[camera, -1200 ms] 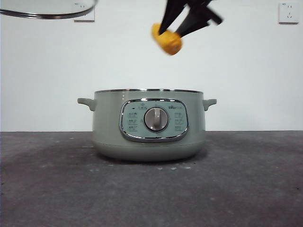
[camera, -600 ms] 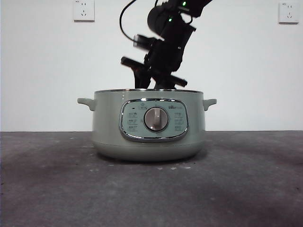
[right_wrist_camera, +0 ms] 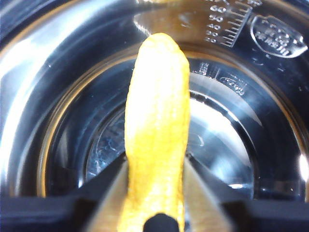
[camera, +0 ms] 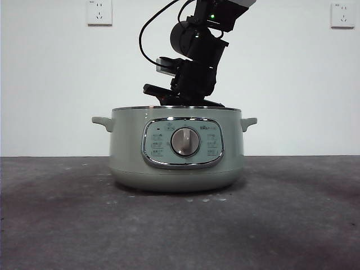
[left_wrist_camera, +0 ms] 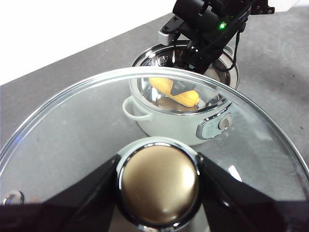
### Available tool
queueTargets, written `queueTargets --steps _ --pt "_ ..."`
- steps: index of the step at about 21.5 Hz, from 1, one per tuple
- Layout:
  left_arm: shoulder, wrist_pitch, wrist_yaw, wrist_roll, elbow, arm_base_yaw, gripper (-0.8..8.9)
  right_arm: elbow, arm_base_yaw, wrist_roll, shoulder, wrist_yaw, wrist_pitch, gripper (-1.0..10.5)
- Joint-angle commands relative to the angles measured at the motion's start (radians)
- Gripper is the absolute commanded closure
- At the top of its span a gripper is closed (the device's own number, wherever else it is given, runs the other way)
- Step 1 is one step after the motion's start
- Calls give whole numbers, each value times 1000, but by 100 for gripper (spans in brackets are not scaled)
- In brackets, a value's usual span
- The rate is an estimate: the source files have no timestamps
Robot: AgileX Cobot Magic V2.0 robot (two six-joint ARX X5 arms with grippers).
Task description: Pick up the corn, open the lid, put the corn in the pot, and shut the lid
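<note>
The sage-green pot [camera: 129, 146] stands lidless at the table's middle. From above, my right arm [camera: 194, 67] reaches down into it, and its jaws are below the rim in the front view. In the right wrist view my right gripper [right_wrist_camera: 155, 164] is shut on the yellow corn [right_wrist_camera: 157, 121], held inside the pot's steel bowl [right_wrist_camera: 58, 96]. My left gripper [left_wrist_camera: 158, 162] is shut on the round knob [left_wrist_camera: 159, 188] of the glass lid [left_wrist_camera: 72, 125], holding it in the air away from the pot. Through the glass I see the pot [left_wrist_camera: 169, 128] with the corn [left_wrist_camera: 189, 98] in it.
The pot's two side handles [camera: 102, 121] stick out at the rim, and its dial [camera: 185, 141] faces the front camera. Dark grey table [camera: 56, 225] spreads around the pot. Two wall sockets [camera: 99, 12] sit high on the white wall behind.
My right gripper has come down with the corn from above the pot into its bowl. The lid's edge has left the top left of the front view.
</note>
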Motion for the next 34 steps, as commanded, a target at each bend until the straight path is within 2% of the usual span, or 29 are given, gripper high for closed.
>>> queueTargets --steps 1,6,13,16,20,23,25,29,31,34 --pt "-10 52 6 1 8 1 821 -6 6 7 31 6 -9 473" --pt "-9 53 6 1 8 1 821 89 6 24 2 -23 -69 473" --pt "47 127 21 -3 8 -6 821 498 7 3 -105 -15 -458 478" --pt "85 174 22 -3 8 -7 821 520 7 0 -182 -13 -490 489" --pt "154 227 74 -3 8 -20 821 507 14 -1 -299 -20 -494 518" --pt "210 285 73 -3 9 -47 821 425 33 -2 -441 -19 -494 518" --pt "260 341 74 -3 9 -69 821 303 51 -5 -567 -20 -494 512" --pt "378 468 73 -3 9 -120 821 -35 98 0 -869 -19 -494 510" --pt "443 539 73 -3 10 -141 822 -206 119 27 -1020 -13 -493 510" --pt "513 602 73 -3 10 -161 821 -366 134 69 -1168 4 -493 510"
